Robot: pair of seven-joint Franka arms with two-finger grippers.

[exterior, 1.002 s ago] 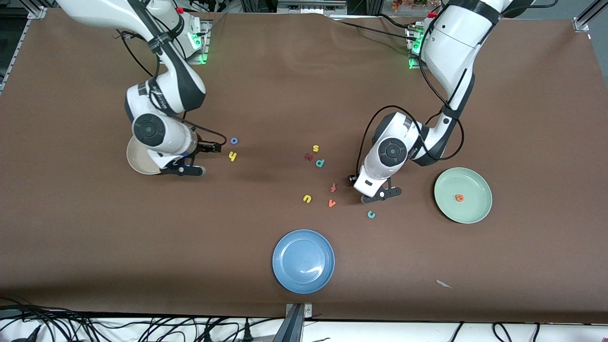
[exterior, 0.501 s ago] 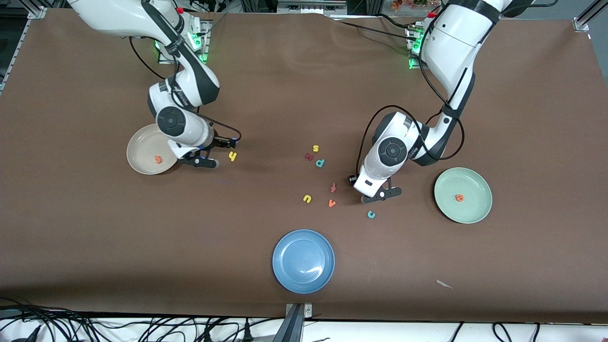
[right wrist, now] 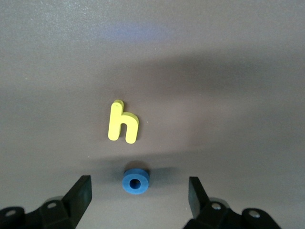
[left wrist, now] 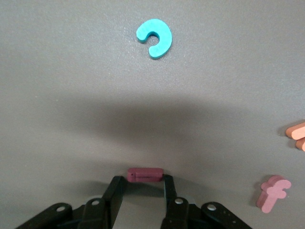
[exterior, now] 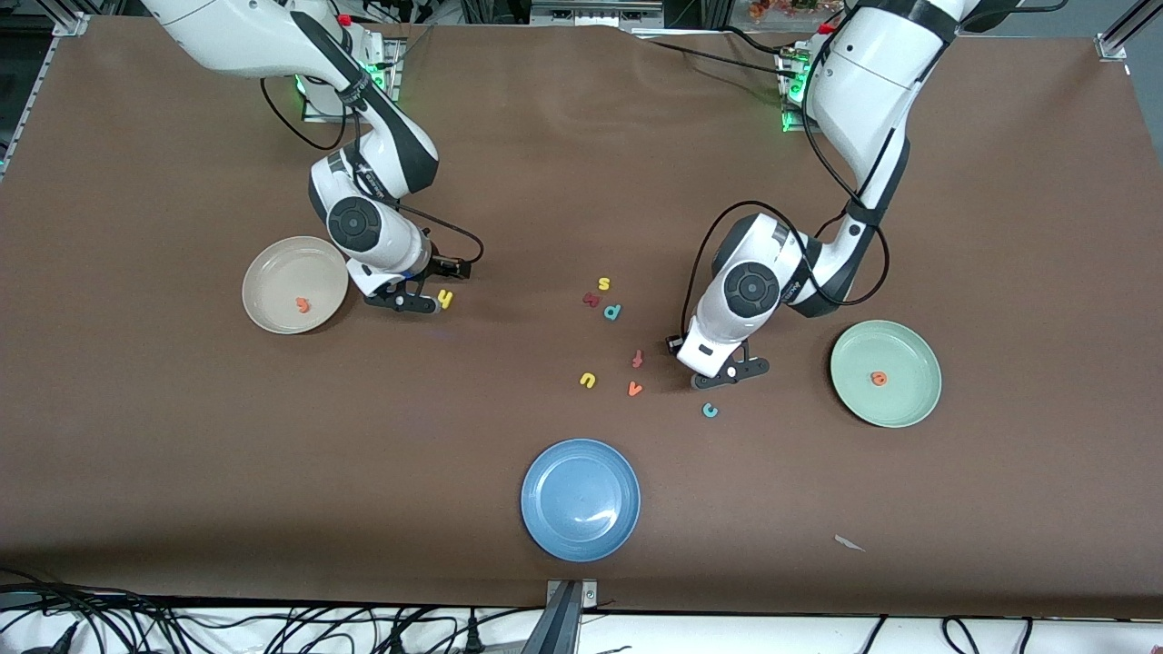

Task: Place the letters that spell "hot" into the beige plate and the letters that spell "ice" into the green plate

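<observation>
The left pincer (left wrist: 145,180) is being held low over the brown worktop (exterior: 182,454), between the loose letters in the middle and the pale mint-green round plate (exterior: 849,400). The dark red straight foam bar "i" (left wrist: 145,174) is being pinched at its two ends by the fingertips (left wrist: 117,185). It is being kept flat against the worktop. The teal foam "c" (left wrist: 155,38) is lying apart from the pincer, nearer to the front camera. The reddish f-like foam letter (left wrist: 273,192) is lying near the pincer, toward the right arm's end. The orange foam "e" (exterior: 878,379) is lying in the green plate.

The right pincer (right wrist: 139,181) is being held low over the worktop just beside the cream-beige round plate (exterior: 263,272), with its fingers (right wrist: 82,191) spread wide. The blue ring-shaped foam "o" (right wrist: 136,180) is lying on the worktop midway between the two fingers, touched by neither. The yellow foam "h" (right wrist: 123,122) is lying just beside the "o", outside the span of the fingers. The orange foam "t" (exterior: 303,305) is lying in the beige plate.
</observation>
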